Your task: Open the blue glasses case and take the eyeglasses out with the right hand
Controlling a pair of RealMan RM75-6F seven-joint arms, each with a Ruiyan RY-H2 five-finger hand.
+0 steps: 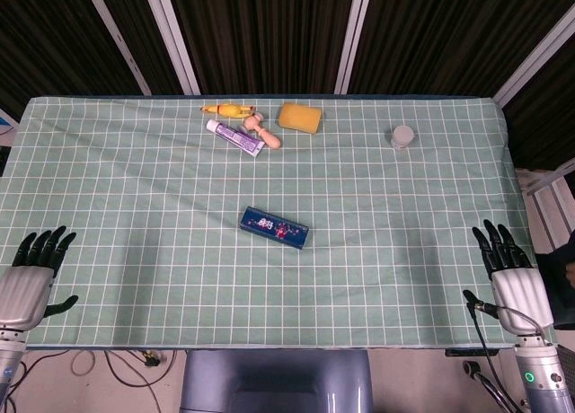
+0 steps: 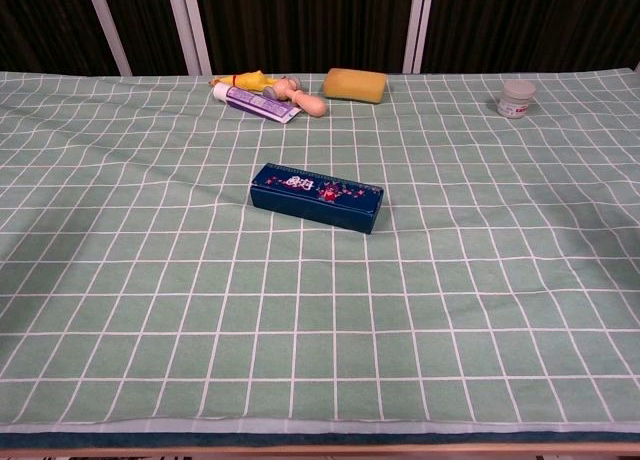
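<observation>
The blue glasses case (image 1: 275,227) lies closed in the middle of the green checked tablecloth, long and flat, with a small flower print on its lid (image 2: 317,197). The eyeglasses are hidden inside. My left hand (image 1: 34,276) hovers above the near left edge of the table, fingers spread and holding nothing. My right hand (image 1: 509,274) hovers above the near right edge, fingers also apart and empty. Both hands are far from the case. The chest view shows neither hand.
Along the far edge lie a yellow rubber chicken (image 1: 226,111), a purple tube (image 1: 235,136), a small wooden piece (image 1: 261,131), a yellow sponge (image 1: 299,118) and a small white jar (image 1: 403,136). The tablecloth (image 1: 135,206) covers the whole table.
</observation>
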